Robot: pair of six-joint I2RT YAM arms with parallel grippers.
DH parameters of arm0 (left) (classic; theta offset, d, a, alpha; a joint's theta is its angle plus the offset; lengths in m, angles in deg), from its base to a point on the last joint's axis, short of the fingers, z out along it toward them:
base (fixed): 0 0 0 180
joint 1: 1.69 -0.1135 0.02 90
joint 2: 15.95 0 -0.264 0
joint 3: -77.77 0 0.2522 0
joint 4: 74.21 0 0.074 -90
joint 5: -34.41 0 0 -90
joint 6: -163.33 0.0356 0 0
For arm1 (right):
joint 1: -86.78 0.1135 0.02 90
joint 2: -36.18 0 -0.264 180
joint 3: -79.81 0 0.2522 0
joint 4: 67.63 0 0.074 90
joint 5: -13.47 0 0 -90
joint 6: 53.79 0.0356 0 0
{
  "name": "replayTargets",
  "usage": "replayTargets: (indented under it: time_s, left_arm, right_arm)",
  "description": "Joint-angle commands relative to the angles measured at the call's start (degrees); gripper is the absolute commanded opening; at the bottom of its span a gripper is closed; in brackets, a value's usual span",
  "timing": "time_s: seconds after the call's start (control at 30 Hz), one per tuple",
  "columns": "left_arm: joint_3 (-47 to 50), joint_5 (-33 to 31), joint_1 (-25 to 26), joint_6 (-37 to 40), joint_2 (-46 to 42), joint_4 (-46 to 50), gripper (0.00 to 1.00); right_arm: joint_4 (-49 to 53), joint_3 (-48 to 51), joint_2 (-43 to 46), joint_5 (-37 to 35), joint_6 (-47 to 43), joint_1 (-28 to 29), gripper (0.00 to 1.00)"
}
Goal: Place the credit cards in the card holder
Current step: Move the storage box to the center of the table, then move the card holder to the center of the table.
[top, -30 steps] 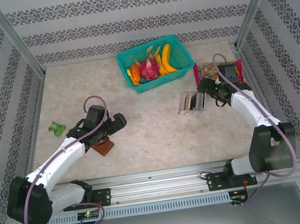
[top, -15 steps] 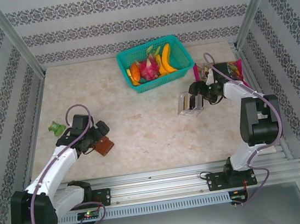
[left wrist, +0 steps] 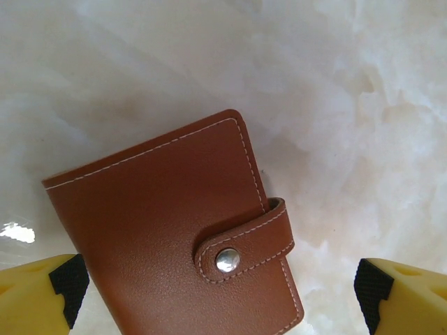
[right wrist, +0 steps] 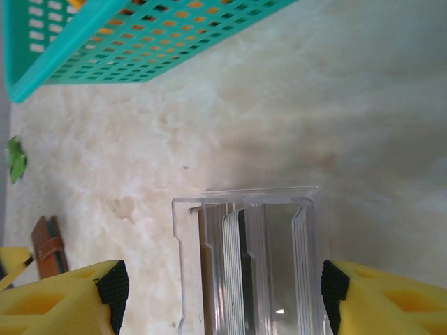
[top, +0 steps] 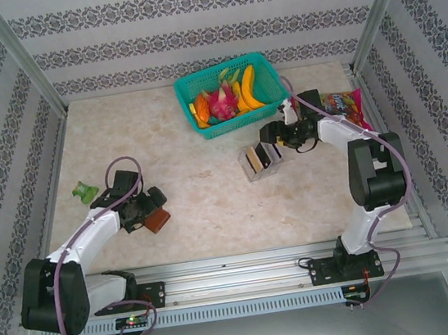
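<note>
Near left: the card holder lies closed on the table, its snap tab fastened. The left claw is released and straddles it. A green item lies further left. Mid-table: the credit cards stand on edge inside a clear plastic box, with the right claw spread around it. Beyond: a snack packet and a teal fruit basket.

Brown white-stitched card holder, teal basket, cream marbled table, floral-striped walls.
</note>
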Motion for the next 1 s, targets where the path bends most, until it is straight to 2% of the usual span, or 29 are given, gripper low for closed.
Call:
replayTargets:
  time_s: [0.0,0.2,0.3,0.43,0.5,0.73,0.83,0.97]
  left_arm:
    - [0.3,1.8,-0.6,2.0,1.9,-2.8,1.00]
    - [0.0,8.6,-0.6,5.2,6.3,-9.2,1.00]
    - [-1.1,12.6,0.1,6.6,9.7,-12.4,1.00]
    - [-5.0,15.2,2.9,10.0,15.5,-11.5,0.98]
    - [-6.9,16.0,5.0,10.6,17.7,-11.9,0.96]
    - [-13.0,13.8,12.9,7.9,21.3,-12.3,0.89]
    - [-15.1,10.3,13.5,7.2,21.1,-7.9,0.84]
    - [-14.6,11.2,13.8,6.8,18.2,-8.3,0.75]
  right_arm:
    - [0.4,-2.9,-1.4,6.9,-2.4,1.2,0.74]
    - [2.6,-4.9,-2.4,7.4,-2.8,1.8,0.74]
    - [3.0,-4.2,0.4,-0.8,-2.0,1.7,0.74]
    - [3.0,-1.3,7.5,-11.5,-0.2,1.5,0.77]
    - [3.3,0.0,10.4,-12.8,0.3,1.8,0.77]
    - [3.4,7.6,21.8,-17.6,3.8,6.1,0.72]
    - [3.9,10.2,25.9,-19.4,4.8,8.7,0.71]
    - [4.0,12.3,29.3,-18.5,7.4,12.1,0.66]
